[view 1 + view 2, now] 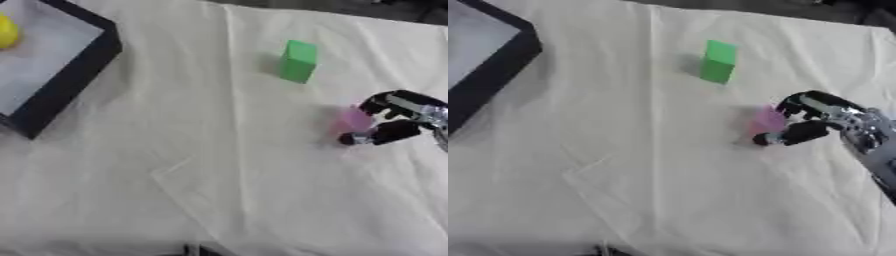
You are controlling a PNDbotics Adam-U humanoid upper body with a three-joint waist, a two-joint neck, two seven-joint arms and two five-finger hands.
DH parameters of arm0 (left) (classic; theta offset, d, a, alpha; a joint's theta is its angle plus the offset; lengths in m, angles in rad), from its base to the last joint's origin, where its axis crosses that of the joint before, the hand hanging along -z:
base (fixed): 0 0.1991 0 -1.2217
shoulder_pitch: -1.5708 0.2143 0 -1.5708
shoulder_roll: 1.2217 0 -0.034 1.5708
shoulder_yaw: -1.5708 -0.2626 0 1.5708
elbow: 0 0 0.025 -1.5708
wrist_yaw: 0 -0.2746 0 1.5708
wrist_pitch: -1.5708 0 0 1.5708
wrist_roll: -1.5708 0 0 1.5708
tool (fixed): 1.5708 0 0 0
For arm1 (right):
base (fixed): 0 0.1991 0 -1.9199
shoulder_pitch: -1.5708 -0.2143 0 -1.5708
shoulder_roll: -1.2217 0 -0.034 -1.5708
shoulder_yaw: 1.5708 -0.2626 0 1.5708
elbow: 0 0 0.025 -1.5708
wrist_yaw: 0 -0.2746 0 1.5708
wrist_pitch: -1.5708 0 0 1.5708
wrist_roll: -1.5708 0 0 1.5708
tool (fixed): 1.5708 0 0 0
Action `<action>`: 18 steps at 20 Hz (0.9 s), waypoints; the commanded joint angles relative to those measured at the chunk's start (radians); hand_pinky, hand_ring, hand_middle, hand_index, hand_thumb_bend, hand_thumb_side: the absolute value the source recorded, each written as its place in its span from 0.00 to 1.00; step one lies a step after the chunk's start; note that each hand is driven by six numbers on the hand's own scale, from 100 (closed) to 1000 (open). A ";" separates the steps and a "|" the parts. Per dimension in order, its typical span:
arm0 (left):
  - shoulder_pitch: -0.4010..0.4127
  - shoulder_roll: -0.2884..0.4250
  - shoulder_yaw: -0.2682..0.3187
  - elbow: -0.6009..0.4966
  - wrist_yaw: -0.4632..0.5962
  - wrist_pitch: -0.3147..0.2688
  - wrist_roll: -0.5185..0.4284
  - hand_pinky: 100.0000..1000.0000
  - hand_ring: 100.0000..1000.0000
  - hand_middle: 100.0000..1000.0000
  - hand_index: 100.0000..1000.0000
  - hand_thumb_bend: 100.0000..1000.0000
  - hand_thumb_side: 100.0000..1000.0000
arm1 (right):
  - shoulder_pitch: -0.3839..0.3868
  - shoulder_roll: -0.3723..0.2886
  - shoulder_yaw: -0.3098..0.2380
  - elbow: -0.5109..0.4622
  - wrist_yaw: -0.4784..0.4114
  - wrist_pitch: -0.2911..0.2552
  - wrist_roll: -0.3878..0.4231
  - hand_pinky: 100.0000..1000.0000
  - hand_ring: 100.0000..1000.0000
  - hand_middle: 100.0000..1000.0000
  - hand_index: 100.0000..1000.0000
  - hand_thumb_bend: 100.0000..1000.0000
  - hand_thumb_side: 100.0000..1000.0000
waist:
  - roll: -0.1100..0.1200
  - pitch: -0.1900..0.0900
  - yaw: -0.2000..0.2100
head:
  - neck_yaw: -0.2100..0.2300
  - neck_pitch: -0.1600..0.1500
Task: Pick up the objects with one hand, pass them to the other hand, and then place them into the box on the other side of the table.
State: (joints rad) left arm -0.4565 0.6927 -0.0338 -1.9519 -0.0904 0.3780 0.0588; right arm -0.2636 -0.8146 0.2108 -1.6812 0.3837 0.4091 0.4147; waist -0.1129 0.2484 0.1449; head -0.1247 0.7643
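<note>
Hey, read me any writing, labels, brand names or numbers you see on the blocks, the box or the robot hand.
None: no readable text in either view.
green block: plain faces, no marking.
pink object in the right robot hand: plain, blurred.
black-rimmed box: no label visible.
yellow object in the box: no marking visible.

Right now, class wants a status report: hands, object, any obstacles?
Right hand curled round pink object on the cloth. Left hand out of view. Green block stands apart, beyond it. Box far left, yellow thing inside; path clear.
</note>
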 commanded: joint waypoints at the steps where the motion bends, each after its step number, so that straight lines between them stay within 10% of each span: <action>1: -0.006 0.013 0.016 -0.011 -0.005 -0.002 0.000 0.88 0.61 0.55 0.71 0.00 0.51 | -0.007 -0.025 -0.007 -0.001 0.015 0.005 0.006 0.83 0.86 0.63 0.75 0.64 0.44 | 0.005 -0.011 -0.001 | 0.000 0.006; 18: -0.004 0.007 0.017 -0.008 -0.005 -0.004 -0.004 0.88 0.61 0.55 0.71 0.00 0.52 | -0.010 -0.023 -0.007 -0.005 -0.005 0.042 -0.038 0.83 0.81 0.53 0.66 0.48 0.41 | 0.011 -0.009 -0.001 | 0.001 0.006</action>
State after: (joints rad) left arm -0.4511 0.6842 -0.0333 -1.9517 -0.0931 0.3760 0.0564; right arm -0.2641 -0.8141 0.2109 -1.6771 0.3838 0.4485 0.3857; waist -0.1087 0.2512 0.1444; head -0.1247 0.7644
